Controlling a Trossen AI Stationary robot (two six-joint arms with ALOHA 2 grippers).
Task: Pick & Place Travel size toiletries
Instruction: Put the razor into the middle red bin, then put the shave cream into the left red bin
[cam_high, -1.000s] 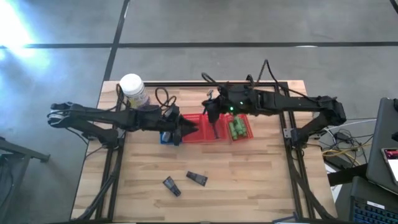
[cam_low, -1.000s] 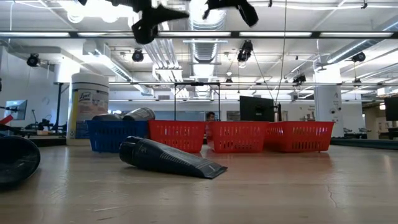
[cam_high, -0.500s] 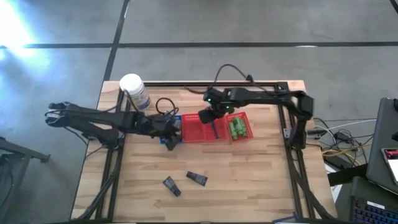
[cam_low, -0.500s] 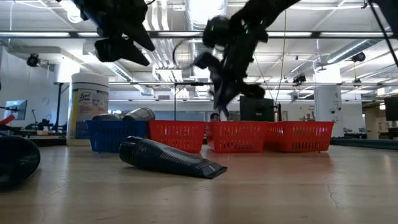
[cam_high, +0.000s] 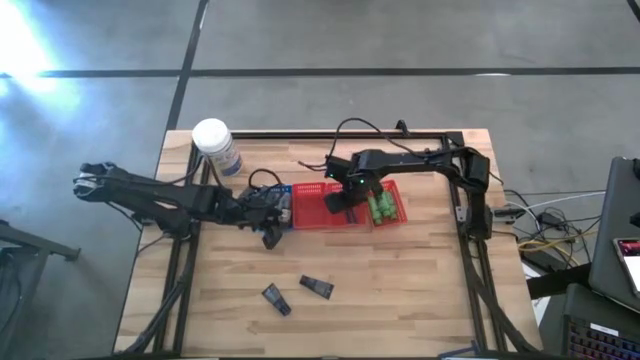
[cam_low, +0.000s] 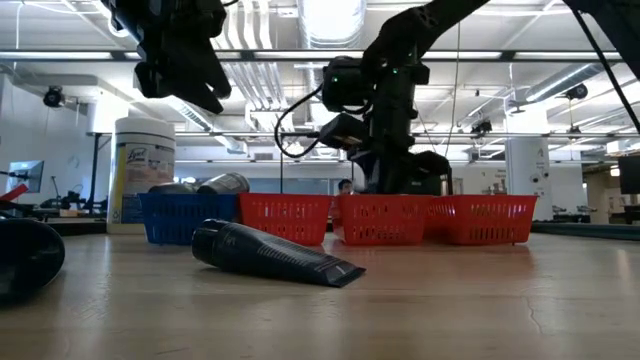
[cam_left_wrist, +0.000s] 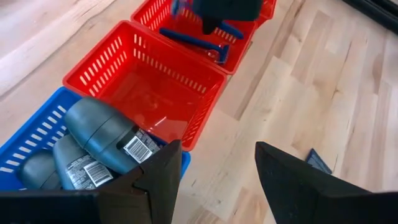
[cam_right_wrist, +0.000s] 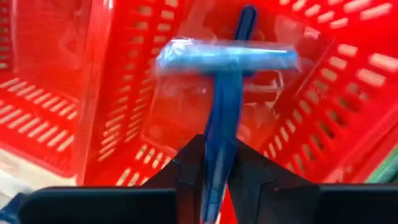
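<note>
At frame centre, the right gripper (cam_right_wrist: 214, 180) pinches a blue razor (cam_right_wrist: 225, 81) over the middle red basket (cam_high: 352, 222). The left gripper (cam_left_wrist: 214, 180) hangs open beside the blue basket (cam_left_wrist: 34, 140)

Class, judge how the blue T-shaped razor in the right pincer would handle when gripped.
The razor looks thin and probably light. Pinched by its narrow handle in the right pincer, it may pivot. Its glossy wrapping could be slippery.

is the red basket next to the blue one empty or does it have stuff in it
Empty. In the left wrist view the red basket beside the blue basket shows only its bare bottom, while the blue one holds grey tubes.
</note>
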